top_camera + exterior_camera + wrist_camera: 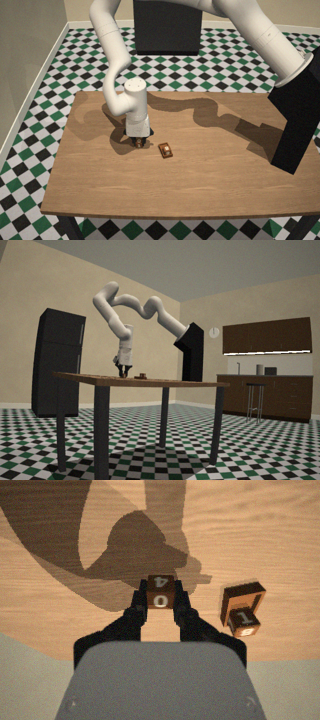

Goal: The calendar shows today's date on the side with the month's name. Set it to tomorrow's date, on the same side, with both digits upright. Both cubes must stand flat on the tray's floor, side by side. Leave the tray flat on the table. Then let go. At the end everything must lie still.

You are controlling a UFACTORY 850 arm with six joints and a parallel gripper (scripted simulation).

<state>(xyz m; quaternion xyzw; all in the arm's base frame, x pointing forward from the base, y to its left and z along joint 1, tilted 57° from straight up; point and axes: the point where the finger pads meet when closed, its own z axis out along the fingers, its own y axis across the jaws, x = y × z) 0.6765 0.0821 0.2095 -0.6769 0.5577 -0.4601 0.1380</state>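
Note:
My gripper [139, 145] [123, 375] [160, 589] points down and is shut on a brown cube, with its fingers against two opposite sides. This held cube [138, 142] [160, 600] shows a white 0 on top. A 1 shows on its side in the top view, and an upside-down 4 on its far side in the wrist view. It is at or close to the table top. The brown tray [168, 156] [136, 377] [244, 589] lies to the right. The other cube [166, 148] [142, 375] [245, 622] is in the tray, 8 on top, 9 and 1 on sides.
The wooden table [180, 186] [160, 383] carries the tray. Part of the tray beside its cube is unfilled. The arm's black mount [292, 134] [193, 356] stands at the right of the table. The arm's shadow falls around the gripper.

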